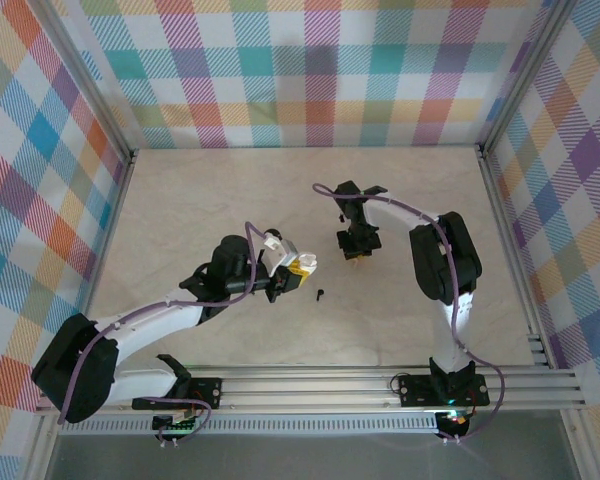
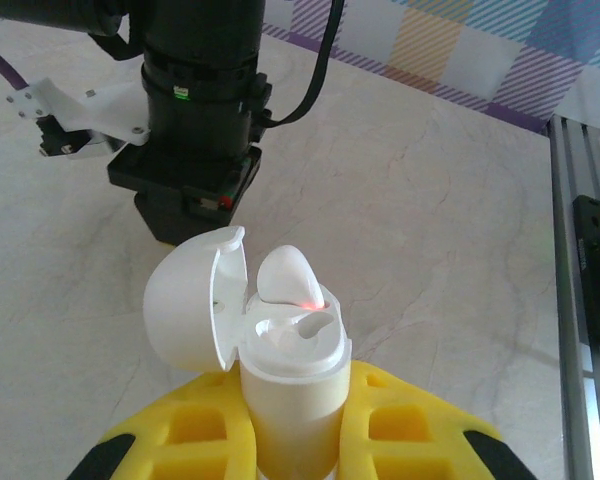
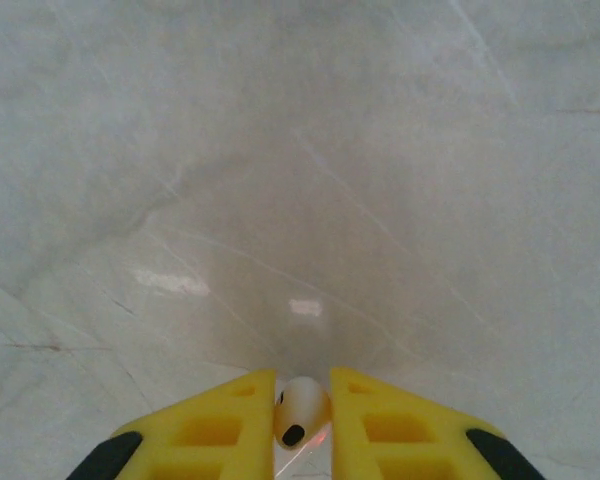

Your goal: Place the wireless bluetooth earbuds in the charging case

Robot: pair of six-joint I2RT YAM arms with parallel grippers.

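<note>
Marble table (image 1: 200,190) within plaid walls (image 1: 300,70): left gripper (image 2: 295,430) clamps the open case (image 2: 290,370), white bud (image 2: 285,275) seated; right gripper (image 3: 302,390) pinches a second bud (image 3: 300,412); black bud (image 1: 321,295) loose nearby.

charging case (image 2: 290,375): glossy white plastic | earbud (image 3: 300,412): glossy white | table (image 3: 280,150): smooth, faintly glossy

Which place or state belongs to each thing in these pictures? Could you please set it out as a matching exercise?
Things:
1. charging case
2. lid
3. white earbud outside the case
4. black earbud

Places or states:
A. lying on the table
B. between the fingers of the right gripper
C. held in the left gripper
D. swung open

Pairs: 1-C, 2-D, 3-B, 4-A.
</note>
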